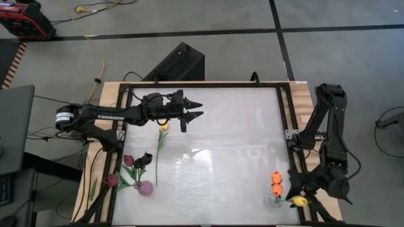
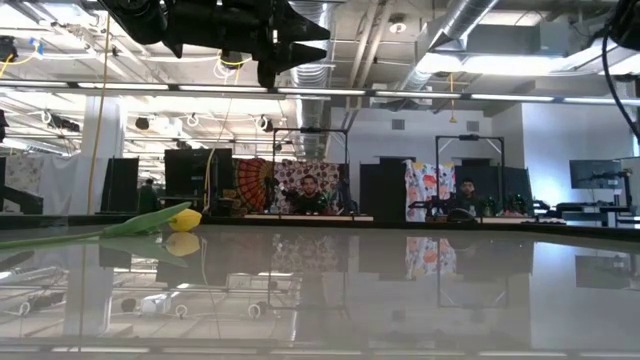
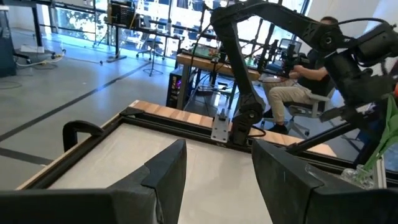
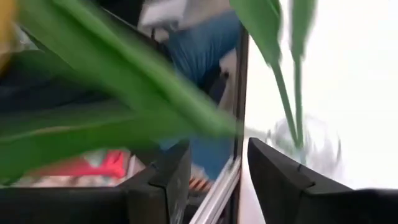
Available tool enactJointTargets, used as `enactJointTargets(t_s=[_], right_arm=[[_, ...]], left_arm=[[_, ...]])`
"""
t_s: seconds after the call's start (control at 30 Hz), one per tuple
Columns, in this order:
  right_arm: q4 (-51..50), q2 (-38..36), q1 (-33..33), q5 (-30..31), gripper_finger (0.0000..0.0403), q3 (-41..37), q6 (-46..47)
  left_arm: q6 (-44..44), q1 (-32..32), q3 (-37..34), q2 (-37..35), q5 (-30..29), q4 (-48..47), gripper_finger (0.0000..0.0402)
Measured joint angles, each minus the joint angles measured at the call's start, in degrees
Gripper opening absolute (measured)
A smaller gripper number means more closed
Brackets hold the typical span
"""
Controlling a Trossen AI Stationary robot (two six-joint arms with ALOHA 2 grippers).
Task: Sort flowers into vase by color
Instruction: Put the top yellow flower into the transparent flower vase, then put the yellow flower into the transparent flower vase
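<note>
The right gripper (image 1: 295, 197), low at the frame's lower right, has its jaws parted around a yellow tulip (image 1: 300, 201) just beside the clear vase (image 1: 275, 200) holding two orange tulips (image 1: 276, 183). To finish well, I judge the stem should drop inside the rim before lifting straight off. The left gripper (image 1: 197, 108) hovers open, arm stretched level at upper left, above another yellow tulip (image 1: 163, 127) lying on the table (image 1: 227, 139); maroon tulips (image 1: 129, 161) sit lower left
</note>
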Motion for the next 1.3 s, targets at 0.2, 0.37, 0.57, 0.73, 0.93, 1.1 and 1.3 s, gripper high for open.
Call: enactJointTargets(t_s=[0.2, 0.37, 0.57, 0.73, 0.93, 1.1, 1.3], right_arm=[[-3.8, -1.8, 0.0, -6.7, 0.0171, 0.0, 7.5], [-13.7, -2.6, -0.1, -8.9, 0.0155, 0.0, 7.6], [-26.8, -3.4, -4.1, -6.1, 0.0140, 0.0, 6.7], [-36.8, -4.1, -13.6, -1.2, 0.0130, 0.0, 14.5], [-44.2, -4.3, -26.7, 0.3, 0.0127, 0.0, 7.8], [-39.5, -4.3, -40.7, 5.8, 0.0127, 0.0, -5.8], [-20.3, -3.6, -62.0, -1.5, 0.0127, 0.0, -28.8]], left_arm=[[-1.3, 0.0, 0.0, 0.0, 0.0, 0.0, 0.0171], [-2.7, 0.0, 0.0, 0.0, 0.5, 0.2, 0.0171], [-4.9, 0.0, 0.0, 0.0, 3.6, 0.2, 0.0171], [-5.2, 0.0, 0.0, 0.0, 3.2, 0.2, 0.0171], [-5.7, 0.0, 0.0, 0.0, 4.4, 0.0, 0.0171], [-5.8, 0.0, 0.0, 0.0, 6.4, -2.2, 0.0171], [-5.8, 0.0, 0.0, 0.0, 7.5, -12.8, 0.0171]])
